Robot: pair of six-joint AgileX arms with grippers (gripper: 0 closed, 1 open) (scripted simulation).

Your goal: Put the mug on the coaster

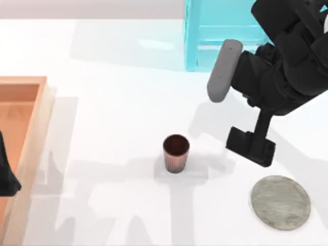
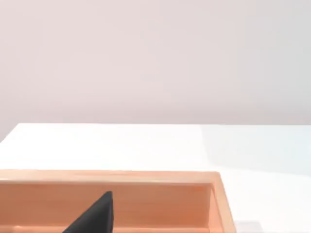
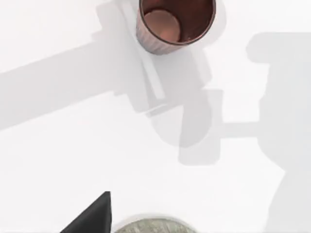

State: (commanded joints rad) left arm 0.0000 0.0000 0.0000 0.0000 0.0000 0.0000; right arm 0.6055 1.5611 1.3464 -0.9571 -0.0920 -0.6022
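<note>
The right arm (image 1: 287,66) hangs highest over the table, nearest the overhead camera, its dark bulk above and to the right of the mug.

Taking the mug as the landmark and going left to right: far to its left lies a wooden tray (image 1: 36,133) at the table's left edge, with the idle left gripper (image 1: 6,177) parked over it; I cannot tell how its claw stands. The mug (image 1: 176,152) itself stands upright on the bare white table (image 1: 113,102), mouth up, nothing inside it that I can see. Just to its right and slightly behind hovers the right gripper (image 1: 251,146), apart from the mug and holding nothing; whether its claw is spread or pressed together I cannot tell. Right of the mug and nearer the front edge lies the coaster (image 1: 280,202), flat, bare, well apart from the mug. Behind the mug, toward the right, stands a translucent blue box (image 1: 220,31).

The mug looks small, rigid and light, likely easy to tip if nudged from one side. Its vertical ribs should give the pads some bite, so a pinch across the ribbed wall below the rim, or one finger inside and one outside the lip, seems sound. Nothing stands between mug and coaster.
</note>
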